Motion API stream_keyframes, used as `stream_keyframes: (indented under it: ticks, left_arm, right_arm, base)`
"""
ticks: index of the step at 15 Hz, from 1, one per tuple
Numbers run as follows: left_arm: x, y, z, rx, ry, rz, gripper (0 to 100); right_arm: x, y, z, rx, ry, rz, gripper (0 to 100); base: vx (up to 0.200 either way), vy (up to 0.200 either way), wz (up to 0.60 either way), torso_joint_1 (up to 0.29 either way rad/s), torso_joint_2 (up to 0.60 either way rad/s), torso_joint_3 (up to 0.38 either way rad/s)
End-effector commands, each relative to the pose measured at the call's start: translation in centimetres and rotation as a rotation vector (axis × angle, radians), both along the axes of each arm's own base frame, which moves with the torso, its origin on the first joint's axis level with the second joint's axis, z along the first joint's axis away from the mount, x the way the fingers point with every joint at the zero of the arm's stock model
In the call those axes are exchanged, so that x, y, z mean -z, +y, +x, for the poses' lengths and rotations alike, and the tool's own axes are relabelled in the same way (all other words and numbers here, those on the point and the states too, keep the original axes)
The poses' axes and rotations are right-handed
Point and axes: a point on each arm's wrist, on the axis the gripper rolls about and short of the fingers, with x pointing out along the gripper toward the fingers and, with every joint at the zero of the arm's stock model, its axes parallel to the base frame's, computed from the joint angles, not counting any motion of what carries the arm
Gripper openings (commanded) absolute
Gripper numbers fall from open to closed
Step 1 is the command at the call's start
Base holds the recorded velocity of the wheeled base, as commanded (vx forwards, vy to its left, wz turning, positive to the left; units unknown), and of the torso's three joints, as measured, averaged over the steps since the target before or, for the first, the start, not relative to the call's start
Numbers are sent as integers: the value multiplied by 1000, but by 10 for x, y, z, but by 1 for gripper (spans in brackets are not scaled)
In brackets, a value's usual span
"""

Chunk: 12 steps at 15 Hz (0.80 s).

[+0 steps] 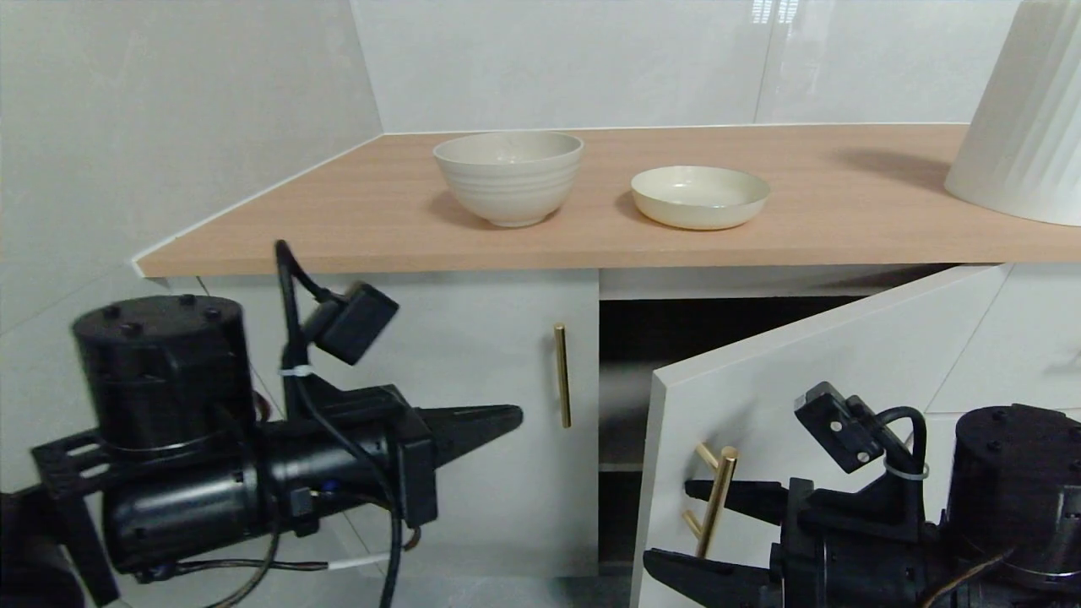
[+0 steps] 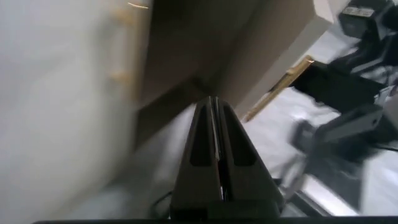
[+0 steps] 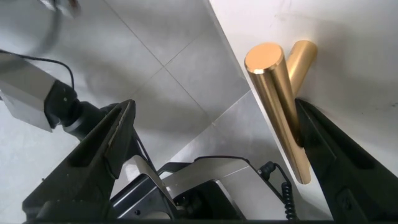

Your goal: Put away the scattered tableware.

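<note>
Two pieces of tableware sit on the worktop [image 1: 355, 219] in the head view: a deep ribbed bowl [image 1: 509, 176] and, just beside it toward the robot's right, a shallow dish [image 1: 699, 196], both upright and apart from each other, with a tall white ribbed container [image 1: 1026, 118] well off at the far right. Below them one cupboard door [image 1: 811, 355] stands partly open on a dark shelf space, while the neighbouring door [image 1: 473, 405] is closed. The left gripper [image 1: 498, 418] hangs low in front of the closed door and the right gripper [image 1: 671, 523] sits at the open door's brass handle [image 1: 716, 498]. From the left wrist view, the left jaws are pressed together and hold nothing. From the right wrist view, the right jaws are spread wide with the handle inside the gap, close against one of them; I cannot tell whether it touches. The step in hand looks like opening the cupboard, with no tableware lifted yet. The next move likely calls for swinging the door wide enough for clear access, then drawing the right arm free and raising an arm to the worktop for the bowl or dish.
</note>
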Motion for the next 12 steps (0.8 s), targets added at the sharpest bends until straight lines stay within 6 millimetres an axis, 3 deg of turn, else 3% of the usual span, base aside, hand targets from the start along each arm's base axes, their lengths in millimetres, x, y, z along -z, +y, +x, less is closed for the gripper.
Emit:
stream_keyframes:
  ticks: [1,4,8,12]
  left_arm:
    - [30,-29,9,71,86,47,0]
    - [52,-66,28,129,107,67,0]
    - [54,-105,50,165,63,34,0]
    - [50,-114,42,202,51,25,0]
  right_arm:
    - [0,0,0,1,-3,1,100]
    - [1,-2,-1,6,0,-2,100]
    - [1,-2,-1,7,1,-4,100]
    - [1,-5,3,29,2,-2,100]
  base:
    - [0,0,0,0,0,0]
    - [0,0,0,0,0,0]
    - [0,0,0,0,0,0]
    - [0,0,0,0,0,0]
